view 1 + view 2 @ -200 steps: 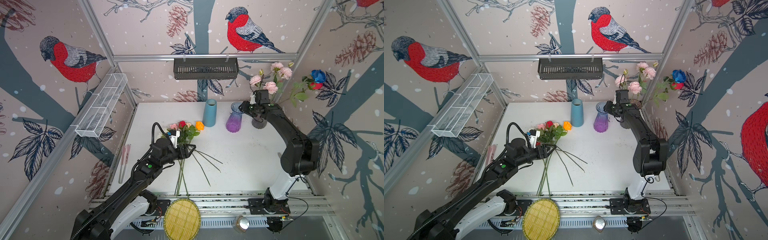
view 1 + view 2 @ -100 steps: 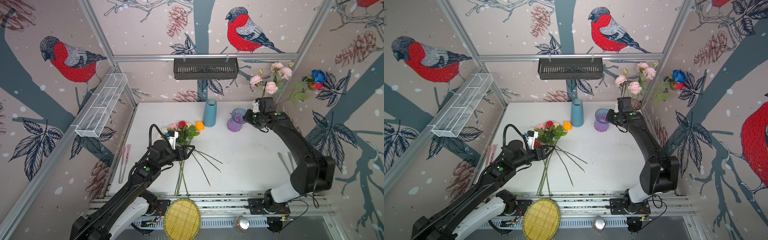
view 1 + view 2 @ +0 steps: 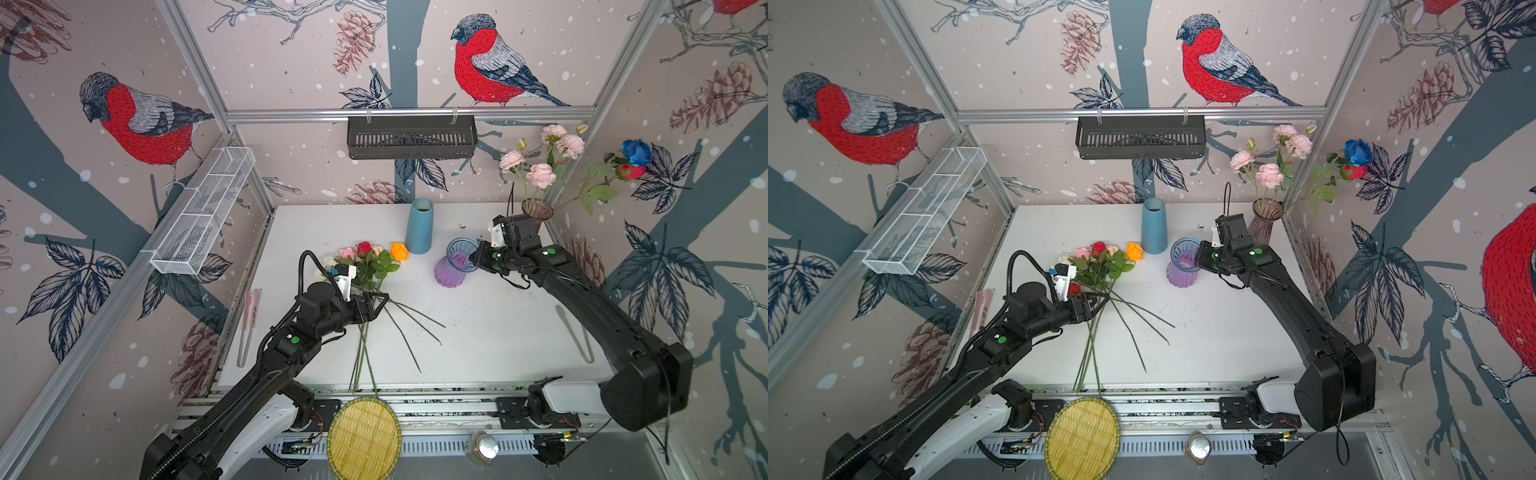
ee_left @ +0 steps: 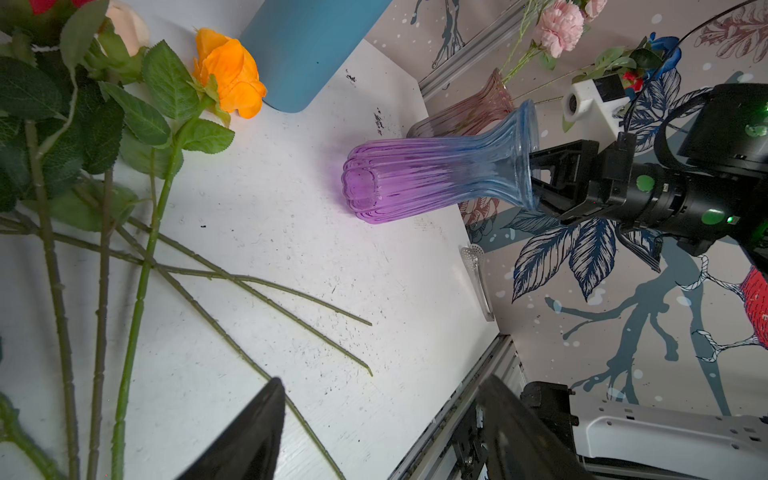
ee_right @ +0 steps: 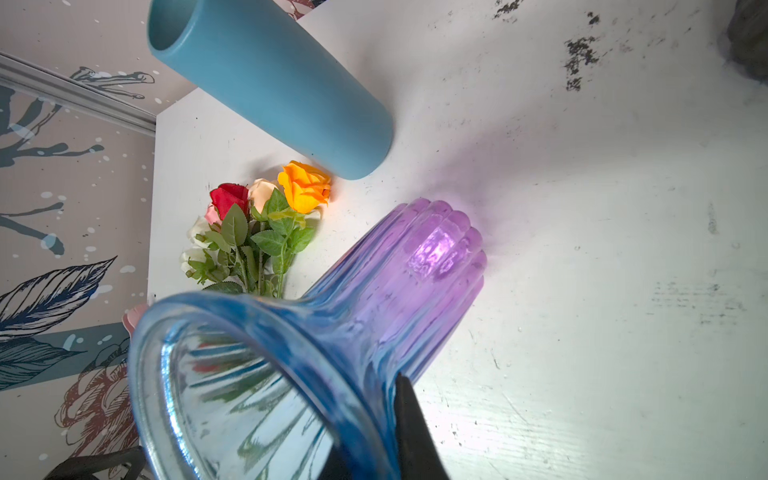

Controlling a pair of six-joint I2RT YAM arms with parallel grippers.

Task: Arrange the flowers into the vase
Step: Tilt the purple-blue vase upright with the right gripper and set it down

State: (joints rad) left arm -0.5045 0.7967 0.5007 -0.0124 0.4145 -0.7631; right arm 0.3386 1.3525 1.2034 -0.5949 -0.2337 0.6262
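flowers (image 3: 370,266): lay on table (image 3: 498,332), left of centre, blooms far | vase (image 3: 453,268): just right | right gripper (image 3: 476,259): clamped on its rim | left gripper (image 3: 380,305): open over stems | step: vase being placed | next: probably grasp one stem

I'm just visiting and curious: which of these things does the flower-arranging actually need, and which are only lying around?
Job: loose flowers; purple glass vase, gripped by the right end effector; smoky vase already holding pink blooms; perhaps the blue vase.
Lying about: pink tongs; metal tongs; bamboo tray; black basket; white wire basket.
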